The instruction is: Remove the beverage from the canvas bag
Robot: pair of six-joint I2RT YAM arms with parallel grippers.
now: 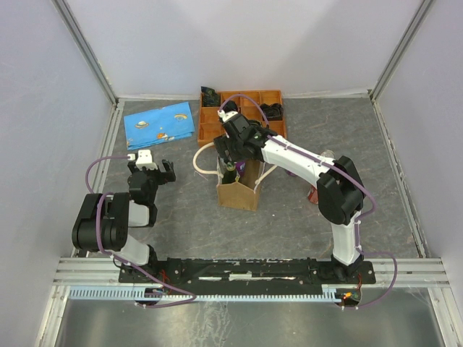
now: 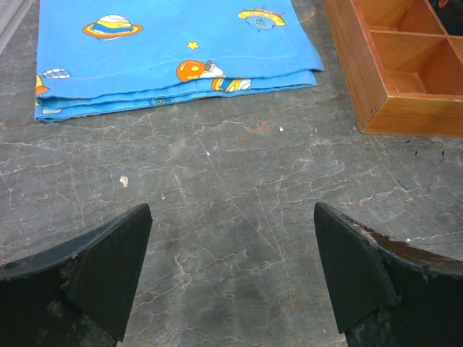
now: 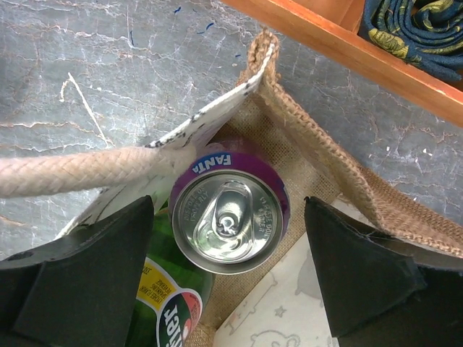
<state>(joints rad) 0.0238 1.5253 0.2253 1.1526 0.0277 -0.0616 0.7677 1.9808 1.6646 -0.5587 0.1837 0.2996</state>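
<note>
The tan canvas bag stands upright mid-table with cream rope handles. In the right wrist view its burlap wall and a rope handle show. Inside stand a purple Fanta can and a green bottle. My right gripper is open over the bag's mouth, one finger on each side of the can, not touching it. It also shows in the top view. My left gripper is open and empty above bare table; it shows in the top view.
An orange-brown compartment tray stands just behind the bag, holding dark rolled cloth. A folded blue space-print cloth lies at the back left. A can-like object sits partly hidden behind the right arm.
</note>
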